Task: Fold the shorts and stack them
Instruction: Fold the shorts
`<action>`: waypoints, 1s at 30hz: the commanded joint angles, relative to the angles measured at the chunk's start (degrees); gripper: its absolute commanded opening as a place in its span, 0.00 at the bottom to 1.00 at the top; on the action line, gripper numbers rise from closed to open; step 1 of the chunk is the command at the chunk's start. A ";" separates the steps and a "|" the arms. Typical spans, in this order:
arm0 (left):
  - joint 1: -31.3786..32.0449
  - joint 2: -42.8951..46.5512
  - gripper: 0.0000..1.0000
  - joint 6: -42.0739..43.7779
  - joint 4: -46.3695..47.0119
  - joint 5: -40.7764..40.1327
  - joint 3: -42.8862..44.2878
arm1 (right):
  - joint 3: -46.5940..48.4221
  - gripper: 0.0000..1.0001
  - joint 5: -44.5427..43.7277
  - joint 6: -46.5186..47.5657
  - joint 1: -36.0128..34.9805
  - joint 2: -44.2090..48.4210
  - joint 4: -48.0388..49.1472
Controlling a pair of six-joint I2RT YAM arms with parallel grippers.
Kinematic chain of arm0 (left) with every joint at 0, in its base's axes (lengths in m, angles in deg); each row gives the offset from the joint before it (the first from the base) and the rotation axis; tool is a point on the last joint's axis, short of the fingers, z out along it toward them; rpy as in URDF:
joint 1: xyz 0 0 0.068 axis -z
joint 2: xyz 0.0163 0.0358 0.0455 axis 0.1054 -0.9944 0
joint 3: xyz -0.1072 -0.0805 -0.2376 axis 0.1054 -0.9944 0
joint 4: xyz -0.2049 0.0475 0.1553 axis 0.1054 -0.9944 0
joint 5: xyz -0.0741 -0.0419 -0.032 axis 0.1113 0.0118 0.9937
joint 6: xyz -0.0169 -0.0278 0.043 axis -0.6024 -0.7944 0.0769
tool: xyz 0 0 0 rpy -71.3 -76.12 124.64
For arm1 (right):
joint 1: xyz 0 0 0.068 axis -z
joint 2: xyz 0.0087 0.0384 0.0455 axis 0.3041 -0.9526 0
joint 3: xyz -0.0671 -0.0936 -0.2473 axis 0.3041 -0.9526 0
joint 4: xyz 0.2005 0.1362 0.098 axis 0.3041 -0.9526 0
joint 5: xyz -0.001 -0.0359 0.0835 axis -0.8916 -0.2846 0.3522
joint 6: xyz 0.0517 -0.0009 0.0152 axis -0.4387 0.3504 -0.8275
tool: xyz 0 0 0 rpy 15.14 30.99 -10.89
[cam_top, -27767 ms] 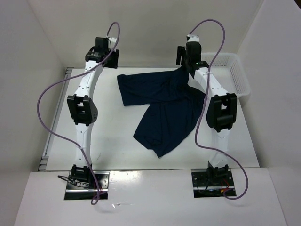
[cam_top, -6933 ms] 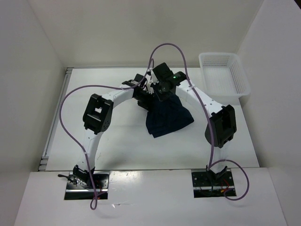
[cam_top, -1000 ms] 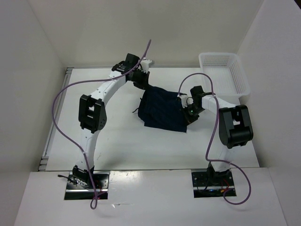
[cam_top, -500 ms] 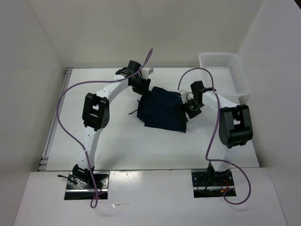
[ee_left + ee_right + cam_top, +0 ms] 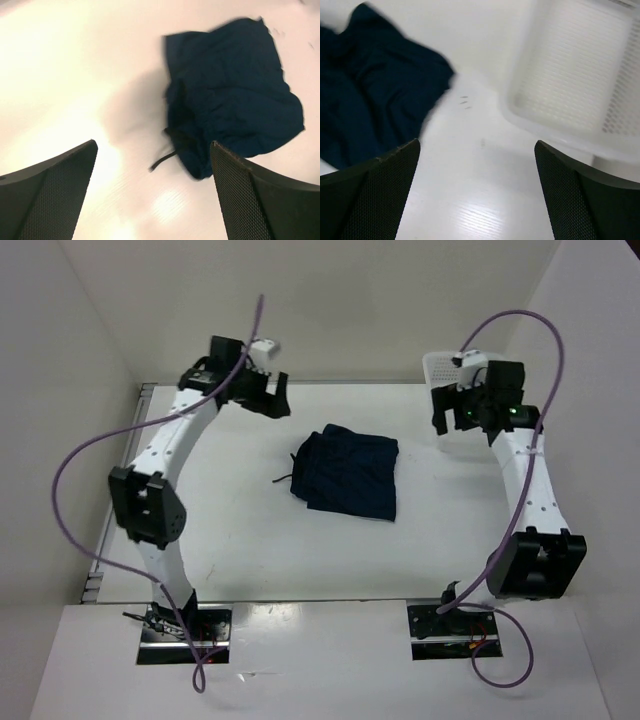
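The navy shorts (image 5: 347, 474) lie folded in a compact rectangle on the middle of the white table, with a dark drawstring (image 5: 281, 479) trailing off the left edge. They show in the left wrist view (image 5: 230, 100) and at the left edge of the right wrist view (image 5: 365, 95). My left gripper (image 5: 272, 400) is open and empty, raised just behind and left of the shorts. My right gripper (image 5: 450, 415) is open and empty, raised at the far right beside the basket.
A white mesh basket (image 5: 505, 410) stands at the back right corner, also seen in the right wrist view (image 5: 580, 75). White walls enclose the table on three sides. Purple cables loop above both arms.
Both grippers have let go of the shorts and pulled away, the left to just behind and left of the shorts, the right to the far right by the basket. The shorts stay folded in the middle.
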 commanded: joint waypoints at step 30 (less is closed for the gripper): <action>-32.67 28.20 1.00 0.23 5.52 -0.39 -33.44 | -12.90 1.00 -10.22 -11.29 15.45 12.86 1.87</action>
